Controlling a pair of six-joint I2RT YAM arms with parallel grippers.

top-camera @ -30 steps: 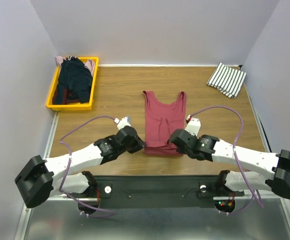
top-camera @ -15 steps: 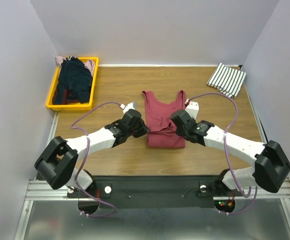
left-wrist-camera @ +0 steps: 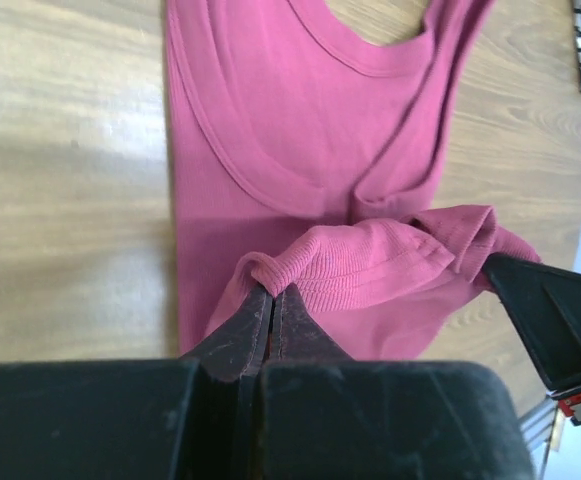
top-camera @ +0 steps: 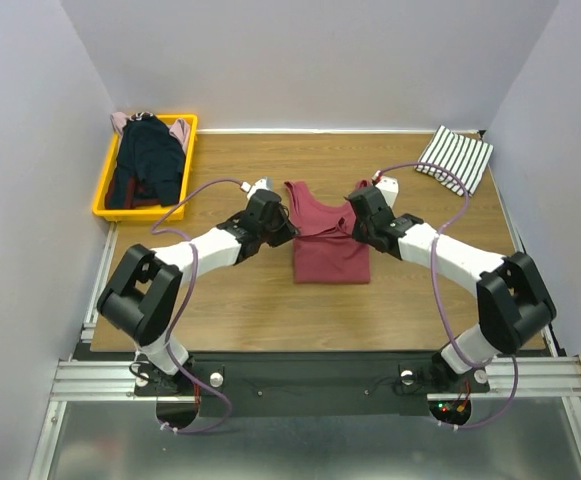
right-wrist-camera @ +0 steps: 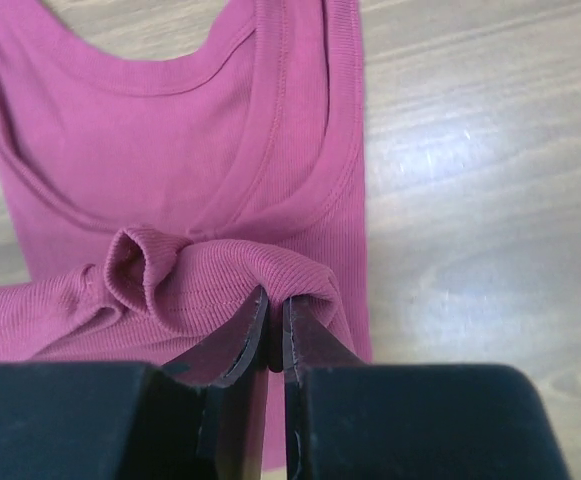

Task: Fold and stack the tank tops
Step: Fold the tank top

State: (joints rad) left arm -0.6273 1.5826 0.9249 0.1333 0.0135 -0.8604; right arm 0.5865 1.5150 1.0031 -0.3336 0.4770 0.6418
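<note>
Wooden table (top-camera: pixel 220 310) between pale grey walls, with both grippers holding the dark red tank top (top-camera: pixel 330 255) at its middle.
From above, the wrists hide the fingertips. Only the wrist views show the left gripper (left-wrist-camera: pixel 273 298) and the right gripper (right-wrist-camera: pixel 275 303), each pinching a raised fold of the cloth near the flat neckline. The top view shows the striped tank top (top-camera: pixel 455 158) at the far right corner and the yellow bin (top-camera: pixel 103 208) with the dark navy and pink tops (top-camera: pixel 148 165) at the far left.

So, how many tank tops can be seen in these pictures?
4: the dark red top mid-table; the striped top folded at the far right corner; a navy top and a pale pink top in the yellow bin. The bin may hide more.
</note>
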